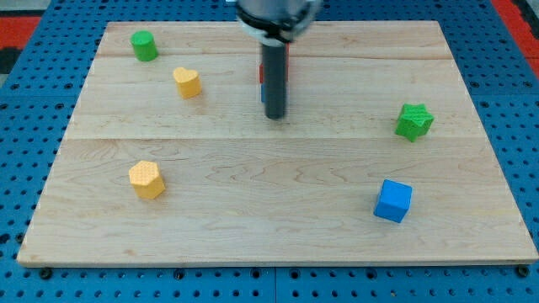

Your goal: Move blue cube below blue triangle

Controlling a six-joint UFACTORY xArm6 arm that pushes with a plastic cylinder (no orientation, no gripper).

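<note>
Pale wooden board lying on a blue pegboard surface, with my tip set down at the upper middle of the board; the arm carries no gripper, only the straight dark rod. Blue cube sits at the view's lower right, well apart from my tip and free of contact. Partly hidden behind the rod are a red block and a blue block, their shapes not discernible, so the blue triangle cannot be confirmed. Green star-shaped block stands at the view's right, above the blue cube. Green cylinder occupies the upper left, a yellow heart-like block lies near it, and a yellow hexagonal block rests at lower left.
</note>
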